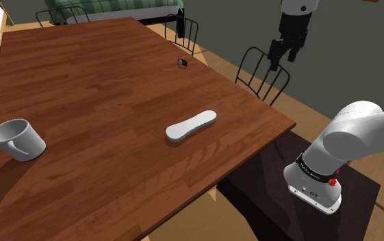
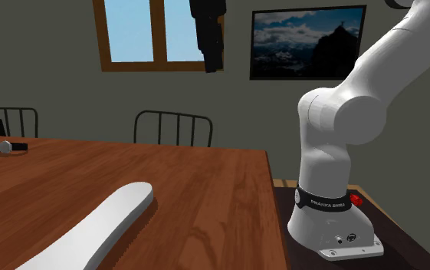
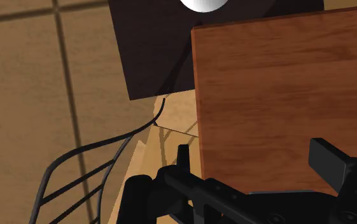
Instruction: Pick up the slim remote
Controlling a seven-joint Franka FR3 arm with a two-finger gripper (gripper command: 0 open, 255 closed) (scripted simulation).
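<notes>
A: Shoulder view?
B: The slim white remote (image 1: 191,126) lies flat mid-table (image 1: 115,103). The gripper (image 1: 286,60) hangs high near the table's edge, well apart from it.
A: Second exterior view?
B: The remote rests untouched.
A: Wrist view?
B: The fingers (image 3: 326,156) stand wide apart, empty. The approach and grasp are not yet done.

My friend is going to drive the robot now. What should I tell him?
Gripper: open, empty, high up by the table's edge, near a chair.
Remote: white, lying flat on the table, untouched.
Mug: far from the remote.
Done: nothing yet.
Left: move over the remote, come down, close on it, lift.
</notes>
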